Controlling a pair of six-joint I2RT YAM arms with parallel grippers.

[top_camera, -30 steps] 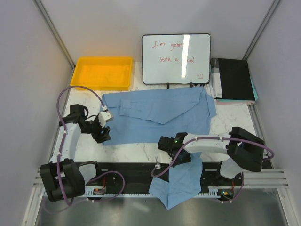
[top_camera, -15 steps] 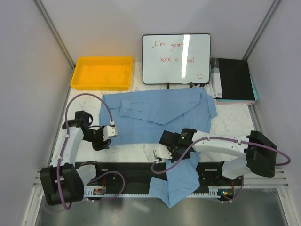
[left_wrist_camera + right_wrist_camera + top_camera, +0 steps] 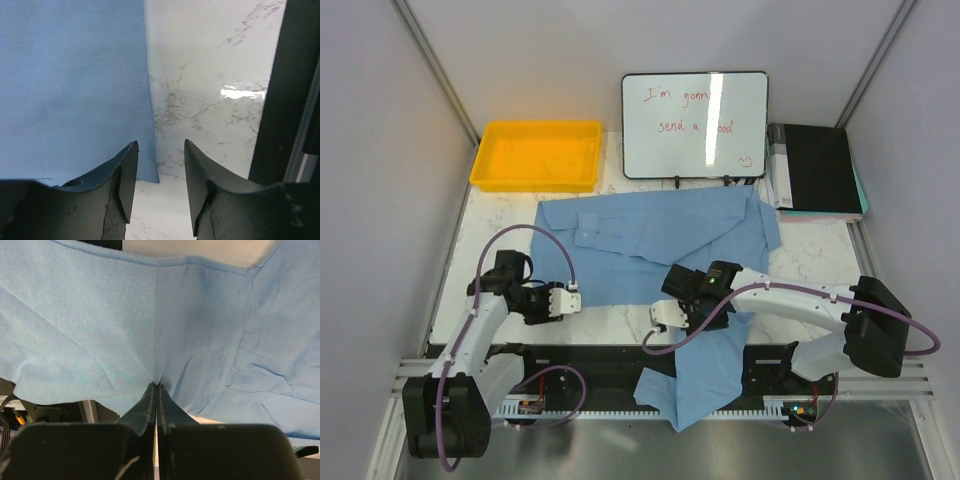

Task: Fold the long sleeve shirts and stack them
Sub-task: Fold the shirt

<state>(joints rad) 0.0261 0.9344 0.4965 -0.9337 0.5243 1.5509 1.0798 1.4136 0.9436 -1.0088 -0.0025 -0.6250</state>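
Note:
The light blue long sleeve shirt [image 3: 660, 240] lies spread across the middle of the marble table. One part of it hangs over the front edge [image 3: 692, 380]. My left gripper [image 3: 548, 303] is open and empty, low over the table at the shirt's near left corner. In the left wrist view that corner [image 3: 145, 172] lies just by the left finger of the gripper [image 3: 161, 150]. My right gripper [image 3: 700, 302] is shut on a pinch of the shirt's cloth [image 3: 200, 315] at the near edge. In the right wrist view the gripper [image 3: 158, 386] has cloth fanning out from its tips.
A yellow tray [image 3: 535, 180] stands at the back left. A whiteboard [image 3: 695, 125] stands behind the shirt, and a black book [image 3: 815, 170] lies at the back right. A black rail [image 3: 590, 362] runs along the table's front edge, also in the left wrist view [image 3: 282, 90].
My left gripper has moved nearer and down to the shirt's near left corner. My right gripper, now shut on the cloth, has moved a little further onto the table.

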